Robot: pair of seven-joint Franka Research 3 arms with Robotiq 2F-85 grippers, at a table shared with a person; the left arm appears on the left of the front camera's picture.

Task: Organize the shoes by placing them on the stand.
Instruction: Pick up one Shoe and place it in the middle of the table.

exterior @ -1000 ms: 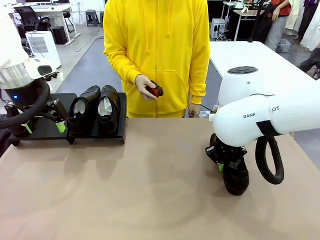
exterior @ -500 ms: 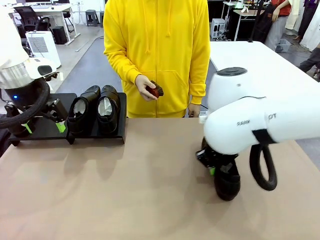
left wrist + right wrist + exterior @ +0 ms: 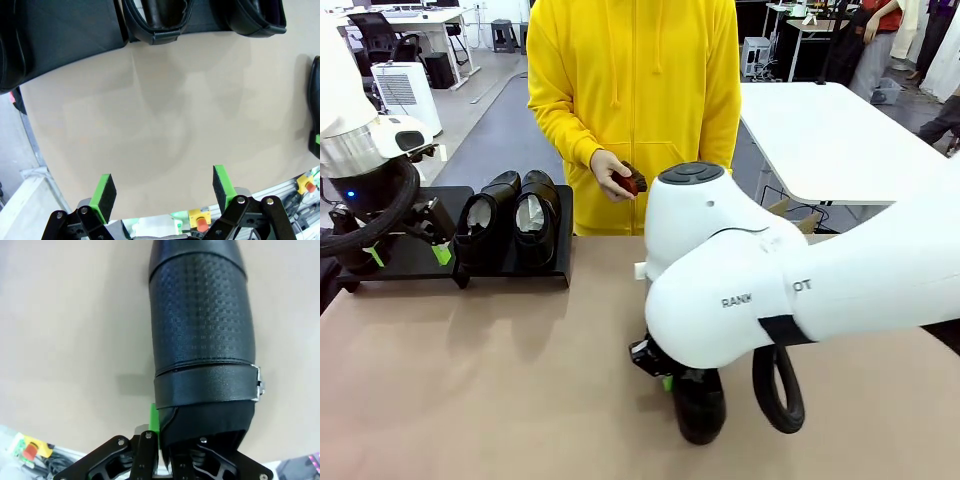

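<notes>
Shoe in transit: black, near-centre of the desk, held level under the right arm, low over the desk top. Right gripper jaws clenched on the shoe's heel rim, one green pad showing against the leather; wrist view shows embossed upper and a strap w/ small metal buckle.

Two more shoes sit side by side on the stand at far left, toes pointing away from the robot, white paper stuffed inside. They fill the stand's right half; another black shoe at the left end, partly behind the left arm.

Left gripper hovers near the stand's front edge, jaws released, nothing between the green pads, above bare desk.

Person in yellow hoodie stands at far side, centre, one hand holding a small dark-red brush at waist height, well apart from both arms.
</notes>
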